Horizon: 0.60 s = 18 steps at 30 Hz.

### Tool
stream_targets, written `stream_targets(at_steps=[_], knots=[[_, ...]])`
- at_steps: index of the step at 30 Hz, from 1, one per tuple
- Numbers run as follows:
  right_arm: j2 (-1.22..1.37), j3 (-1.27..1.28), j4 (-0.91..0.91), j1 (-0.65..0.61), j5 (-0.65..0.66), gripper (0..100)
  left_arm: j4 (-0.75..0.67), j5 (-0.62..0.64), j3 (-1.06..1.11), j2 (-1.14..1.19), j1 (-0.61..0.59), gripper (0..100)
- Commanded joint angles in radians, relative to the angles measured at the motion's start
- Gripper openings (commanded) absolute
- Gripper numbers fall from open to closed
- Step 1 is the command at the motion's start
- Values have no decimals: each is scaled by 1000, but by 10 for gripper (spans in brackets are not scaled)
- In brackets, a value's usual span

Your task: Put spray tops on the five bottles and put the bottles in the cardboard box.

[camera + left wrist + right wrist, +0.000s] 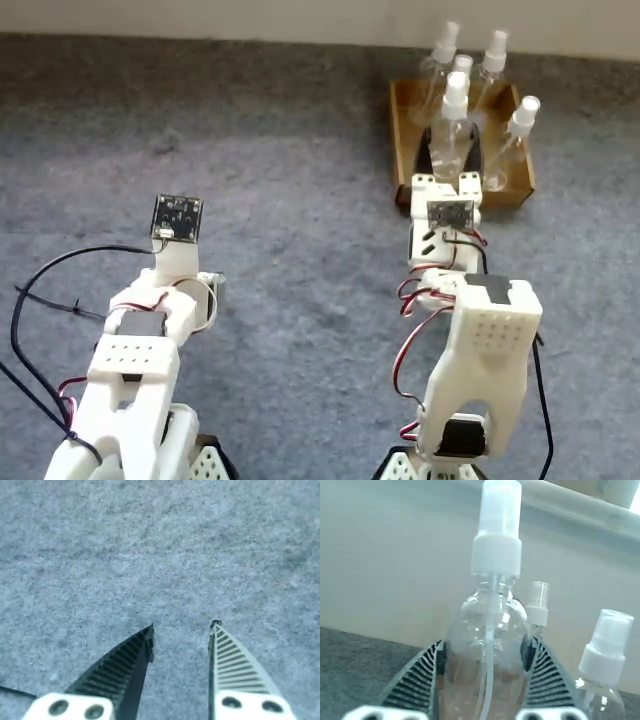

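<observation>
"Grey carpet [300, 180] over the whole table. Where's the box?"

"Far side, right half. Box [405, 120] is up by the pale wall [200, 15]. Cardboard, low sides, open top."

"Bottles?"

"Five bottles [492, 70] in it, all clear, all upright, each with a white spray top on. Three at the back, a corner bottle [515, 140] near the right front, and a middle bottle [452, 135] in front."

"Right claw?"

"Right claw [485, 647] is clamped on the middle bottle, with a ribbed finger [417, 680] on each side of its body, below the shoulder. Its top [496, 530] stands clear above the fingers."

"Is it down on the box floor?"

"Can't tell. From above, the wrist [447, 212] covers the base and the box's near wall."

"What crowds it?"

"Two neighbours just beside it in the right wrist view, a farther one [537, 605] and a nearer one [605, 650]. Can't say if they're touching. The back three stand between it and the wall."

"Left claw?"

"Left claw [181, 627] is partly open, tips down, only carpet between them. It's well apart from the box. Left arm [140, 350] sits on the left half with a black cable [18, 300] looping beside it. Red and white wires [410, 300] hang off the right arm."
</observation>
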Motion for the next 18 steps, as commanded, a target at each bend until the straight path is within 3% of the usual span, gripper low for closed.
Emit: stream_targets(at_steps=[1, 18], knots=[[-8, -35, 1, 10, -9, 100, -18, -6, -2, 5, -10, 175], [-7, -31, 71, -7, -8, 163, -18, -6, -5, 5, -10, 175]])
